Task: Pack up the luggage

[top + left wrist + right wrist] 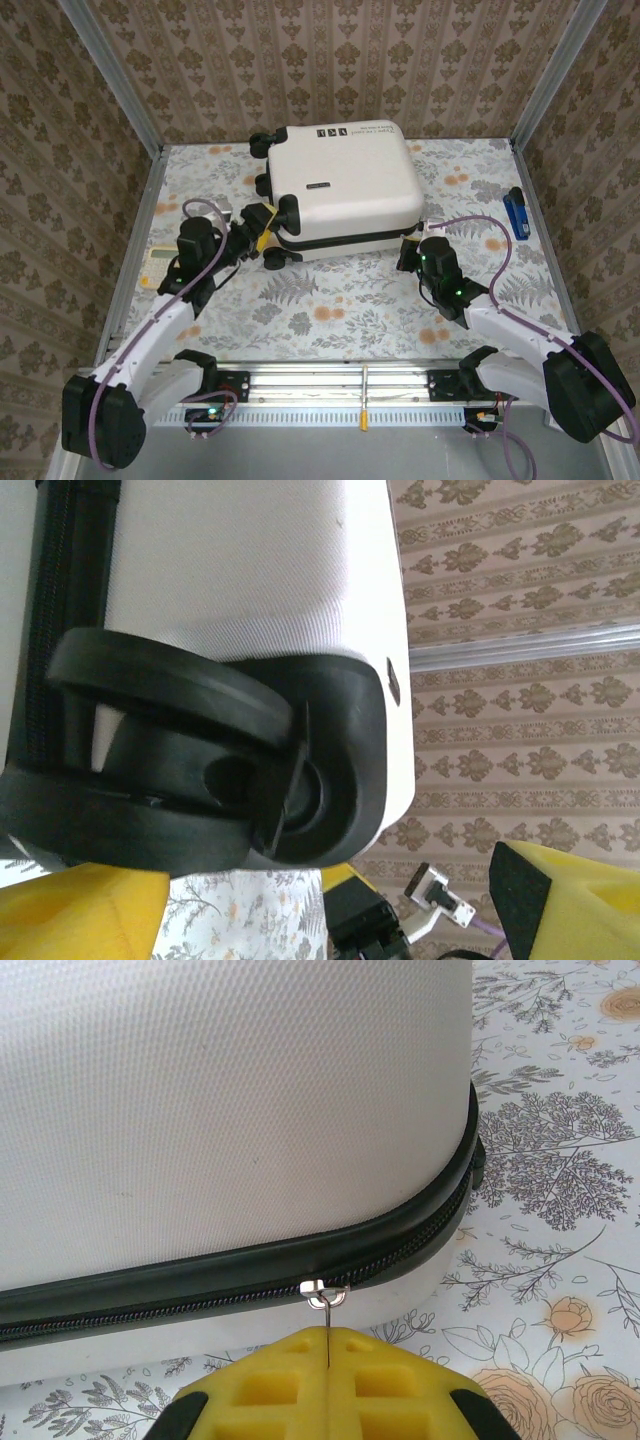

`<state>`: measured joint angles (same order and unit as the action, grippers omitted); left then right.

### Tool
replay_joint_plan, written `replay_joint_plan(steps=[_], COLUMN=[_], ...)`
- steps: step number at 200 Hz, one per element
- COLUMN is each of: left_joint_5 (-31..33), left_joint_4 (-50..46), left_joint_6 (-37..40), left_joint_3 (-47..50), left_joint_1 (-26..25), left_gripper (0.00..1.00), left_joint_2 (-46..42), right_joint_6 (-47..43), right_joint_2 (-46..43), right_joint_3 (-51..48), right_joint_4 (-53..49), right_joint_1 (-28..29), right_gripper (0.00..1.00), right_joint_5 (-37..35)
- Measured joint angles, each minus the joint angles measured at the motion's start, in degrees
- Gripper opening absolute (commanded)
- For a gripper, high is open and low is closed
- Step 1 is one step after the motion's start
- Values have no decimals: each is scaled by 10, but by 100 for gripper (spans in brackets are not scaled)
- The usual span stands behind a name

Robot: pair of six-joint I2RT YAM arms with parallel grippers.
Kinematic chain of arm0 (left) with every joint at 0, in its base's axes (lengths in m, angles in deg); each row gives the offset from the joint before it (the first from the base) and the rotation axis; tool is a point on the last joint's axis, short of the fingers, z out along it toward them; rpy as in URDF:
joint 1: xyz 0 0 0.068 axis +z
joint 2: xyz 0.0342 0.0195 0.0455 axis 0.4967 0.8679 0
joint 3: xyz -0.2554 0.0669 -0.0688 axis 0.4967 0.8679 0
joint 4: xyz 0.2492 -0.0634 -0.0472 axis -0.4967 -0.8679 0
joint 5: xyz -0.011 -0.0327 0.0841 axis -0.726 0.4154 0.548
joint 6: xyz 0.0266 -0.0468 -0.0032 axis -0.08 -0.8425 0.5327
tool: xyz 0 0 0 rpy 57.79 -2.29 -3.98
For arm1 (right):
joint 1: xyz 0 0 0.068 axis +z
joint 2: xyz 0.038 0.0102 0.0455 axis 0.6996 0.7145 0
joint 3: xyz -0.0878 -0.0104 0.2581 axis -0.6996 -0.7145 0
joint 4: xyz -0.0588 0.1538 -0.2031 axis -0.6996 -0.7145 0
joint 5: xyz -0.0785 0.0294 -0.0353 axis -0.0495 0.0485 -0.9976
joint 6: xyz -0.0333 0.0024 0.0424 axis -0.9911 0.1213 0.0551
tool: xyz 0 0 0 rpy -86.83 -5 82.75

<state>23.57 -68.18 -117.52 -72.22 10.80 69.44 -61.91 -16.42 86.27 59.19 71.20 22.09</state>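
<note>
The luggage [345, 180], a small cream-white hard-shell suitcase, lies flat and closed on the far middle of the floral-patterned table [340, 300]. One broad shell faces up. Its long axis runs roughly left to right, turned a little out of square with the table edges. The black spinner wheels [266, 184] point left and the opposite end points right. Small black printed marks [331, 131] sit along the far edge of the upper shell. A dark zipped seam [345, 243] runs along the near side between the stacked halves.

The left gripper [262, 230] is at the near-left corner of the luggage, by the wheels. In the left wrist view its yellow fingers [80, 915] are spread wide and hold nothing. One black wheel [170, 690] in its black corner housing is just beyond them.

The right gripper [412, 245] is at the near-right corner. In the right wrist view its yellow fingers [270, 1385] are pressed together, pinching the thin silver zipper pull [323, 1292]. The pull hangs from the black zipper [200, 1305] where the seam begins to curve round the corner.

A small blue object [515, 214] lies near the right edge of the table, well apart from the luggage. A pale flat object [160, 263] lies near the left edge, beside the left arm.
</note>
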Motion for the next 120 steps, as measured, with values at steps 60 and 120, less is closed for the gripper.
replay_joint_plan(steps=[60,120], left_joint_5=[6,8], left_joint_4=[41,69], left_joint_6=[-7,-8], left_joint_3=[0,-2], left_joint_1=[25,26], left_gripper=[75,67], left_joint_2=[45,72], right_joint_6=[0,-1], right_joint_2=[-3,-3], right_joint_3=[0,0], right_joint_4=[-4,-4], right_joint_1=[0,0], right_gripper=[0,0], right_joint_5=[0,0])
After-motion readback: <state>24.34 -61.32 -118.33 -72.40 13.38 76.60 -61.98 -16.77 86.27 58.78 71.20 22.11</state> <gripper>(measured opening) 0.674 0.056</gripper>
